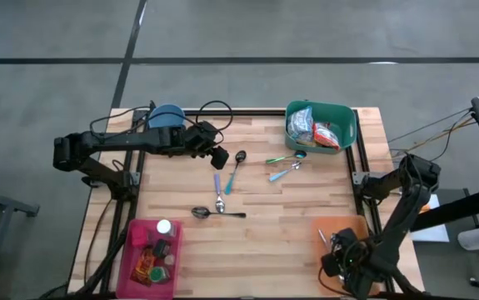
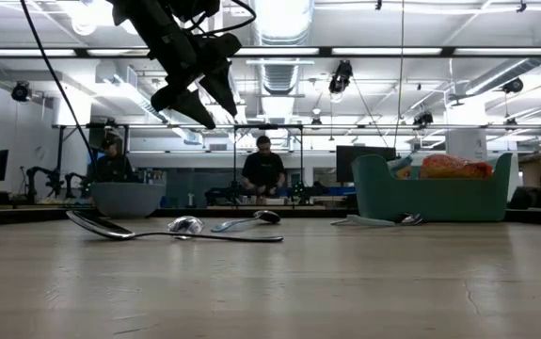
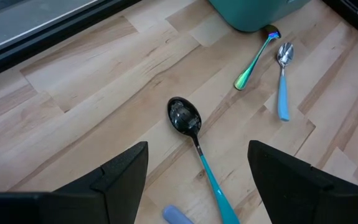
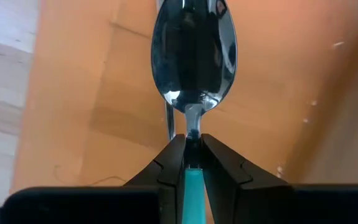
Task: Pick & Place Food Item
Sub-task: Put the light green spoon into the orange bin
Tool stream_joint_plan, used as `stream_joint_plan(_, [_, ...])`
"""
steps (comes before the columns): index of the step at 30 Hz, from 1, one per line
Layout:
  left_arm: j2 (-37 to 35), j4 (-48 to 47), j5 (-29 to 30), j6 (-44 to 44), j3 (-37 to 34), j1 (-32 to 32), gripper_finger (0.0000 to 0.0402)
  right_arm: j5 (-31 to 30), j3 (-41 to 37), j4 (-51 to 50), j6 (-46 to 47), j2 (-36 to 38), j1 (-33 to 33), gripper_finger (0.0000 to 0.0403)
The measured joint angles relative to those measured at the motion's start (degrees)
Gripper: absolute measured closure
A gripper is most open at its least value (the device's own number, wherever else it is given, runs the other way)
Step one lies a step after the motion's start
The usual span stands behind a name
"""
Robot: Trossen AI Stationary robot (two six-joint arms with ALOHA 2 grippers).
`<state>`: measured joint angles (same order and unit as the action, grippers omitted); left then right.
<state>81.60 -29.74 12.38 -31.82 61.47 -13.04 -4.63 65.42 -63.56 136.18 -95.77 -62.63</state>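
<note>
My right gripper (image 1: 339,250) hangs over an orange tray (image 1: 339,227) at the table's near right corner, shut on a teal-handled spoon (image 4: 194,56). My left gripper (image 1: 218,157) hovers open above the table's middle left, over a black-bowled spoon with a teal handle (image 3: 194,134) that lies flat on the wood. Food packets (image 1: 314,127) lie in a green bin (image 1: 347,121) at the far right. More spoons (image 1: 218,196) lie flat across the middle of the table. My right gripper pinches the spoon between its two fingers where the metal neck meets the teal handle (image 4: 192,163). The fingers point down and run along the spoon. Its bowl (image 4: 194,50) sticks out beyond the fingertips, over the orange tray (image 4: 91,74); whether it touches the tray I cannot tell.
A pink bin (image 1: 135,242) with bottles stands at the near left corner, a blue bowl (image 1: 167,115) at the far left. A green spoon (image 1: 287,157) and a light-blue-handled one (image 1: 285,172) lie near the green bin. In the low view, people sit beyond the table.
</note>
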Motion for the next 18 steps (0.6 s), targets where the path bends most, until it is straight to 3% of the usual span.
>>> stream_joint_plan(9, [0.00, -0.02, -0.01, 0.01, 0.00, 0.00, 0.0122, 1.61, -8.44, 11.24, 0.36, 0.04, 0.13, 0.0361])
stream_joint_plan(18, [0.00, -0.04, 0.00, 0.00, 0.00, 0.01, 0.0122, 1.63, -10.19, 12.79, 1.13, 0.02, 0.13, 0.0354])
